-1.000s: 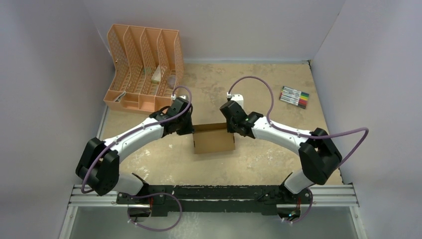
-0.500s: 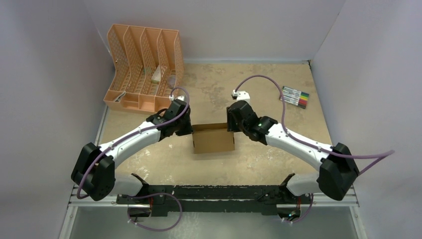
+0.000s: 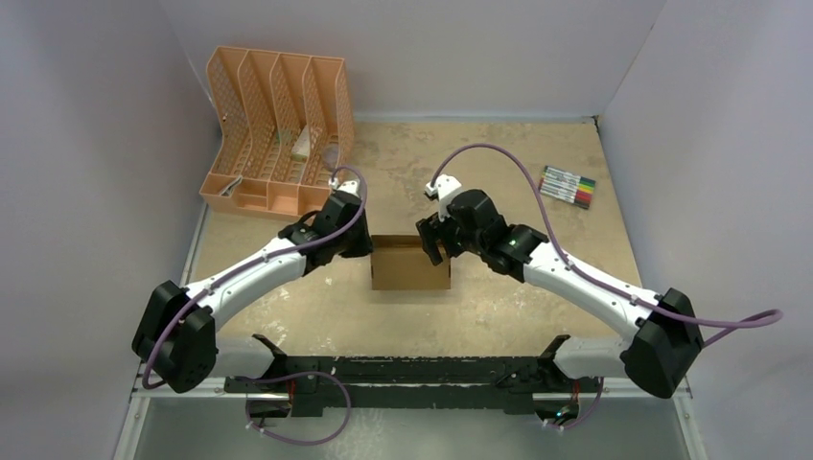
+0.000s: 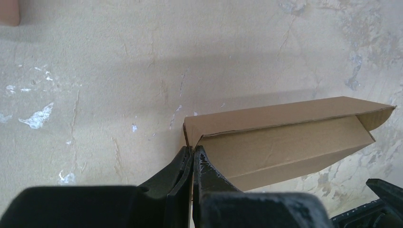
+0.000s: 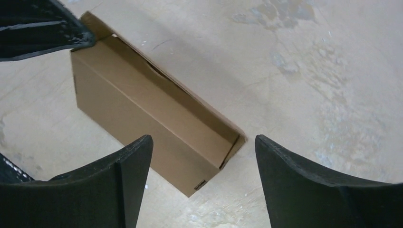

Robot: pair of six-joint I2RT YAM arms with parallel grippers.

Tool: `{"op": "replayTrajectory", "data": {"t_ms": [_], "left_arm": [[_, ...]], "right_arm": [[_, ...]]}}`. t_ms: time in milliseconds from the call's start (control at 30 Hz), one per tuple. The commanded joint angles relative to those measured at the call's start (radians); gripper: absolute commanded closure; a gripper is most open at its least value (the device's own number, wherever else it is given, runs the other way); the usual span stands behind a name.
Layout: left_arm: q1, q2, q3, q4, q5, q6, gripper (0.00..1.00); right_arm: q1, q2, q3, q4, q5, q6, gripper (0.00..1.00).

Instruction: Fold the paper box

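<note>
Beige, mottled table (image 3: 499, 307) carries everything. Peach-orange slotted organizer (image 3: 273, 129) sits at the far left corner, well apart from the work.

Paper box (image 3: 410, 268): brown cardboard, partly erected into a small carton, lying mid-table between the two arms. The left wrist view shows one long panel raised and an end flap at the far end not tucked in.

Left gripper (image 4: 192, 149): fingers pressed together at the box's left end, right at its corner. The pinched sheet is hidden between the pads, so I take it to be a thin wall edge but cannot confirm how much cardboard it holds.

Right gripper (image 5: 202, 140): jaws spread wide, holding nothing, hovering above the box's right end with that corner between the fingers.

Marker set (image 3: 568, 187): far right, near the wall, not involved.

Risks, as judged:
- The left hold looks shallow. A push from the right arm on the loose flap could pull the edge out of the pinch, and the box would slide or turn on the table.
- With only one end anchored, a downward press could crush the raised panel instead of creasing along the score.
- The flap could fold outside the wall rather than tuck in if the right gripper meets it off-line.
</note>
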Motion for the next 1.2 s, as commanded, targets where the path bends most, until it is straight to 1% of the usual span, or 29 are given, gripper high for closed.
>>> {"op": "replayTrajectory", "data": {"t_ms": [0,67,133,233,367,633,767,900,967,1167], "left_arm": [[-0.014,-0.039,-0.03,0.121,-0.027,0.088,1.0],[-0.022,-0.045,-0.052,0.171,-0.047,0.124,1.0],[-0.033,-0.052,-0.083,0.257,-0.067,0.16,1.0],[-0.048,-0.054,-0.125,0.359,-0.083,0.206,1.0],[-0.062,-0.06,-0.163,0.502,-0.085,0.25,1.0],[-0.067,-0.057,-0.216,0.67,-0.047,0.298,1.0],[-0.07,-0.047,-0.27,0.735,-0.029,0.264,1.0],[-0.07,-0.067,-0.325,0.772,-0.047,0.226,1.0],[-0.071,-0.084,-0.347,0.779,-0.049,0.216,0.96],[-0.071,-0.132,-0.4,0.767,-0.054,0.196,0.9]], "right_arm": [[0.002,0.047,0.093,0.015,-0.11,-0.194,0.18],[0.001,0.077,0.128,-0.016,-0.1,-0.239,0.17],[0.0,0.099,0.153,-0.018,-0.087,-0.276,0.17],[0.001,0.135,0.189,-0.026,-0.121,-0.304,0.17],[0.001,0.182,0.232,-0.064,-0.122,-0.313,0.16],[0.007,0.227,0.253,-0.094,-0.179,-0.308,0.19],[0.027,0.248,0.25,-0.111,-0.162,-0.287,0.21],[0.069,0.247,0.23,-0.105,-0.132,-0.267,0.24],[0.09,0.246,0.216,-0.097,-0.107,-0.259,0.25],[0.163,0.242,0.172,-0.061,0.009,-0.26,0.32]]}}
